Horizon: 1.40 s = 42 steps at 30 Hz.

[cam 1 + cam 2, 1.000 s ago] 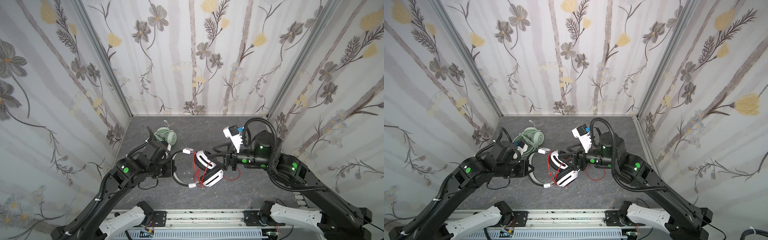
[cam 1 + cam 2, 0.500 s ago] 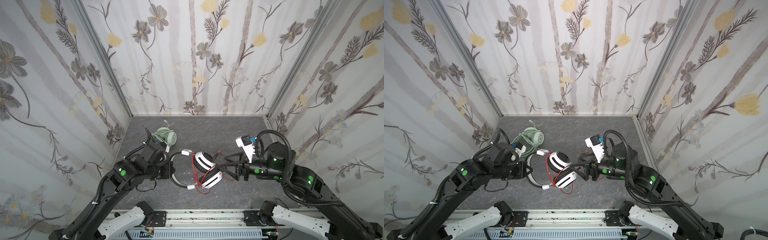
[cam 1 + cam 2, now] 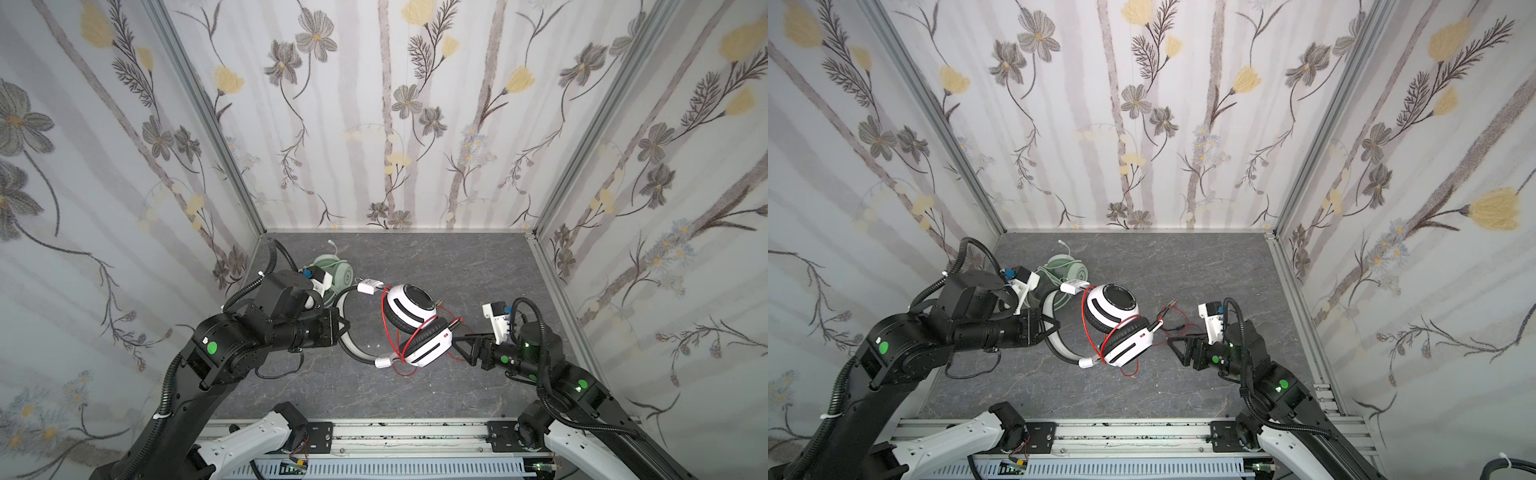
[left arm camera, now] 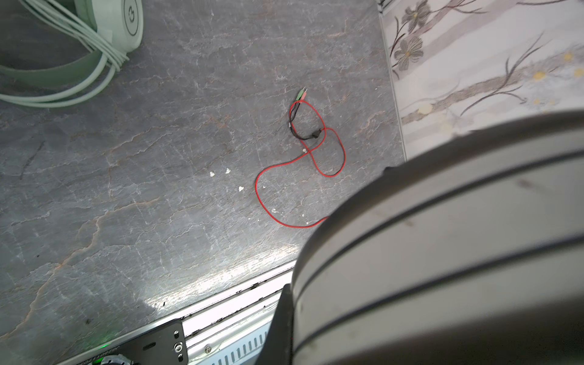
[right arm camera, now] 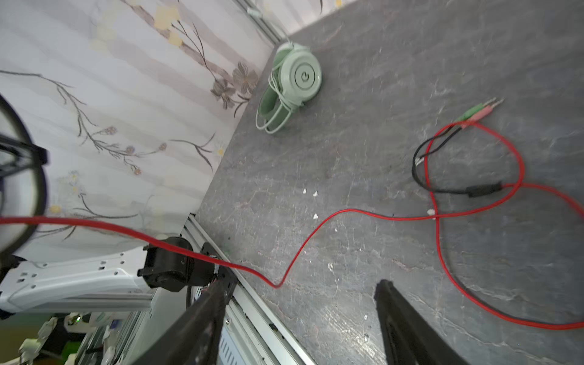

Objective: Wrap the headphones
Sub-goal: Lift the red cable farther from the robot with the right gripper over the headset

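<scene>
The white-and-black headphones (image 3: 409, 309) hang above the floor, lifted by the white headband (image 3: 348, 347). My left gripper (image 3: 341, 328) is shut on that headband, which fills the lower right of the left wrist view (image 4: 442, 237). Red cable (image 3: 388, 328) loops round the two cups. The rest of the cable (image 5: 442, 218) trails on the floor to green and pink plugs (image 5: 477, 112). My right gripper (image 3: 461, 345) is open just right of the lower cup with nothing in it; the cable passes just beyond its fingertips (image 5: 221, 282). The mint green headphones (image 3: 336, 274) lie at the back left, their cable wound round the band.
Grey stone-patterned floor (image 3: 436, 257) enclosed by floral walls on three sides. A metal rail (image 3: 395, 432) runs along the front edge. Small white crumbs (image 4: 227, 170) lie mid-floor. The mint headset sits close behind my left arm's wrist.
My right arm has drawn back toward the front right, away from the cups. The white-and-black headphones have risen and shifted slightly toward the back in my left gripper.
</scene>
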Each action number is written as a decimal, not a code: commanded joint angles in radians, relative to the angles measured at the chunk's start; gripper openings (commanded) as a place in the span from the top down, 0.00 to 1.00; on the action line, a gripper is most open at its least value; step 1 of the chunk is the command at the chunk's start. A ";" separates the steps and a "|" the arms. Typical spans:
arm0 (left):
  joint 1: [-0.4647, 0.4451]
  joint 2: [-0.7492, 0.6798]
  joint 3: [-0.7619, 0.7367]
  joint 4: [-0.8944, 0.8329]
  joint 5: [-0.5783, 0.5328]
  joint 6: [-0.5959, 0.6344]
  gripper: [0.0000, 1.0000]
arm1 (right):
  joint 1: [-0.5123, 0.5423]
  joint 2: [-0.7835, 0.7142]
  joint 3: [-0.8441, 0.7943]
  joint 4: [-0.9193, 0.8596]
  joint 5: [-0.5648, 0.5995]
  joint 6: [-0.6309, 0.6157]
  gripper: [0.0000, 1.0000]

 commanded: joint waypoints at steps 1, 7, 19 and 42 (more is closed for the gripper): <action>0.001 0.028 0.065 0.066 0.020 -0.037 1.00 | 0.094 0.018 -0.073 0.319 -0.053 -0.001 0.24; 0.003 0.090 0.168 0.066 0.023 -0.040 1.00 | 0.229 0.112 -0.152 0.536 -0.044 -0.013 0.23; 0.004 0.110 0.195 0.074 0.025 -0.043 1.00 | 0.245 0.178 -0.102 0.548 -0.004 -0.031 0.95; -0.032 -0.028 -0.247 0.241 0.170 -0.125 1.00 | 0.062 0.506 1.017 -0.250 0.365 -0.599 1.00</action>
